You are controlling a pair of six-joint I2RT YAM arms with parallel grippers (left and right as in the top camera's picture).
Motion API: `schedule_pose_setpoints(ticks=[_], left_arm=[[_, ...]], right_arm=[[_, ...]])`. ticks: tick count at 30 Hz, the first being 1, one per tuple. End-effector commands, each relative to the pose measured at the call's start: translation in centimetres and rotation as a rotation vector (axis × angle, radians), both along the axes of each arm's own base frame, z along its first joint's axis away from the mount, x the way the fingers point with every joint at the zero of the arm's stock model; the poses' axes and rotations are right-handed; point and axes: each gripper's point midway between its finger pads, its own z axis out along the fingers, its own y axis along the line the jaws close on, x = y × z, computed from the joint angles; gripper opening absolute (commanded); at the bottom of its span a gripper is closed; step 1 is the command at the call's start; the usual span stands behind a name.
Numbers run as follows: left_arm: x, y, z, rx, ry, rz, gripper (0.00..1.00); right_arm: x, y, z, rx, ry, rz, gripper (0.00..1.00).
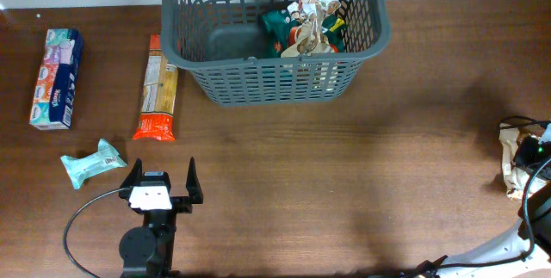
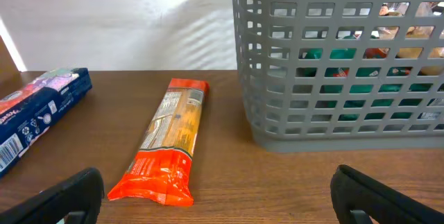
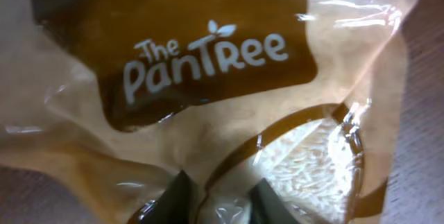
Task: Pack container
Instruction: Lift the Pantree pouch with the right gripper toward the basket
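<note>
The left gripper (image 1: pixel 162 173) is held raised at the near left of the counter (image 1: pixel 344 183), level and facing the far edge. Its fingers (image 2: pixel 66 196) are released and spread wide, with nothing between them. A black cable (image 1: pixel 76 226) loops beside its arm.

The right gripper (image 3: pixel 223 207) is at the near right edge, pointed down onto one beige rice packet (image 3: pixel 208 64) marked "The PanTree". Its fingers are drawn close with a fold of the packet between them, grasping it.

Loose items on the left of the counter:
- One teal wipes pack (image 1: pixel 93 162), just beyond the left gripper.
- One long orange pasta packet (image 1: pixel 157 89), further out.
- One blue tissue pack (image 1: pixel 56 78), well to the pasta packet's left.

One container (image 1: pixel 275 80) stands upright at the far centre, just right of the pasta packet. It holds several packets (image 1: pixel 306 28), green and beige, on its right side; their number cannot be told.

The counter is dark brown wood grain. A white wall (image 2: pixel 125 23) rises behind it.
</note>
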Motion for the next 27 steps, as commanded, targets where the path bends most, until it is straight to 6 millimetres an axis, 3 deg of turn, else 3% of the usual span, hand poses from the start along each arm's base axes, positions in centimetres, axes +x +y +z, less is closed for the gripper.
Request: schedule_pose_setpoints(ticks=[1, 8, 15, 21, 27], left_arm=[[0.0, -0.1, -0.1, 0.014, -0.003, -0.01, 0.99], [0.0, -0.1, -0.1, 0.014, -0.003, -0.01, 0.99], [0.0, -0.1, -0.1, 0.014, -0.003, -0.01, 0.99], [0.0, -0.1, -0.1, 0.014, -0.003, -0.01, 0.99], [0.0, -0.1, -0.1, 0.014, -0.003, -0.01, 0.99]], right_arm=[[-2.4, 5.6, -6.7, 0.229, 0.094, 0.02, 0.04], [-1.6, 5.9, -6.5, 0.255, 0.053, 0.025, 0.04], [1.6, 6.2, -4.3, 0.327, -0.062, 0.046, 0.04], [6.2, 5.2, 0.3, 0.308, -0.135, 0.105, 0.04], [12.1, 4.8, 7.3, 0.222, -0.217, 0.188, 0.04]])
